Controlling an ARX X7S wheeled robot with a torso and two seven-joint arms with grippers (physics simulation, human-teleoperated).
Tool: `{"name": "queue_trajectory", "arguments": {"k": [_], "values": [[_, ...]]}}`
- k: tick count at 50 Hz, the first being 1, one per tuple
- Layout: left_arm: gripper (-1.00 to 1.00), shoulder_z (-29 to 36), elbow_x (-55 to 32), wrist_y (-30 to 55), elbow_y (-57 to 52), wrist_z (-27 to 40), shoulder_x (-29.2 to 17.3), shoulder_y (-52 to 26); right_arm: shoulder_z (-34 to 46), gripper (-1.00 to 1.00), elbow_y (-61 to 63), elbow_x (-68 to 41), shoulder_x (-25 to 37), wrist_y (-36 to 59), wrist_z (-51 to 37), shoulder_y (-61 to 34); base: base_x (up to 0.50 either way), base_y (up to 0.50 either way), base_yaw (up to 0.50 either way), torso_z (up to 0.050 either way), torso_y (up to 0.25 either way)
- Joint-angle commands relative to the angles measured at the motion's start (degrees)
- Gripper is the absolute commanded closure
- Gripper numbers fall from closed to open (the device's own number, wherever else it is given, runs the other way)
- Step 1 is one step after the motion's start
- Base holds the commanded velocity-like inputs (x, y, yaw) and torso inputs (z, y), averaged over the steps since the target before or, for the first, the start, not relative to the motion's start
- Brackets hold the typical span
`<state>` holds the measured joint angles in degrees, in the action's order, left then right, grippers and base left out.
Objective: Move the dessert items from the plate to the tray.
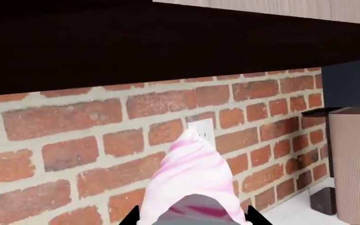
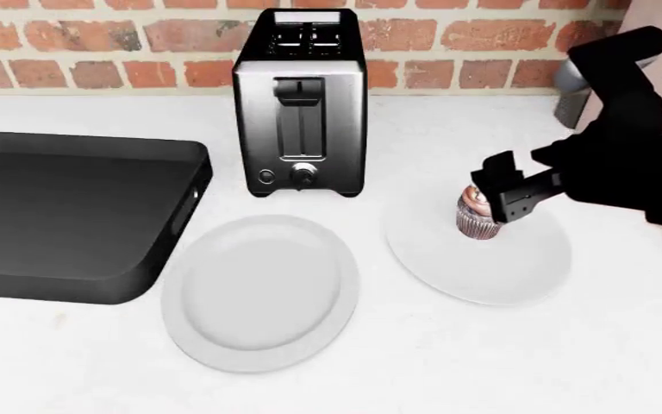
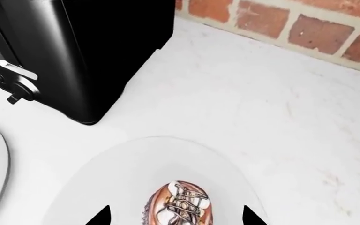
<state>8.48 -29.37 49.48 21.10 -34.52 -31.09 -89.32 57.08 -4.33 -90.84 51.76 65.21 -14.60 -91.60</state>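
Observation:
In the left wrist view, the pink-and-white swirled ice cream (image 1: 192,173) fills the space between my left gripper's (image 1: 192,219) dark fingertips, which press its sides, held up facing the brick wall. This arm is absent from the head view. The chocolate cupcake (image 2: 477,216) stands on the right white plate (image 2: 515,267). My right gripper (image 2: 503,194) is low over it, open, with a gap on each side of the cupcake (image 3: 180,206) between the fingertips. The black tray (image 2: 66,216) lies at the left and holds nothing.
A black and silver toaster (image 2: 300,103) stands between the tray and the right plate, near the brick wall. A second white plate (image 2: 262,293) lies bare in front of it. A beige ribbed appliance (image 1: 355,164) and a wall outlet (image 1: 202,129) show beyond the ice cream.

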Motion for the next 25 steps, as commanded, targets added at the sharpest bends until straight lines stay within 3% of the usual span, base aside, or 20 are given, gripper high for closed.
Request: {"name": "queue_trajectory", "arguments": {"k": [1,25], "values": [[1.0,-0.6,-1.0,0.5,-0.2,0.8,-0.1,0.7,0.8,-1.0,-0.9,1.7,-0.7,-0.8,1.1,0.8,0.0,0.0,0.0,0.0,0.0],[1.0,-0.5,-1.3,0.8,-1.2,1.4,-0.4,2.5,1.1,-1.0,-2.3,4.2,-0.4,-5.9,4.3,5.6,0.0,0.0,0.0,0.0,0.0]]}}
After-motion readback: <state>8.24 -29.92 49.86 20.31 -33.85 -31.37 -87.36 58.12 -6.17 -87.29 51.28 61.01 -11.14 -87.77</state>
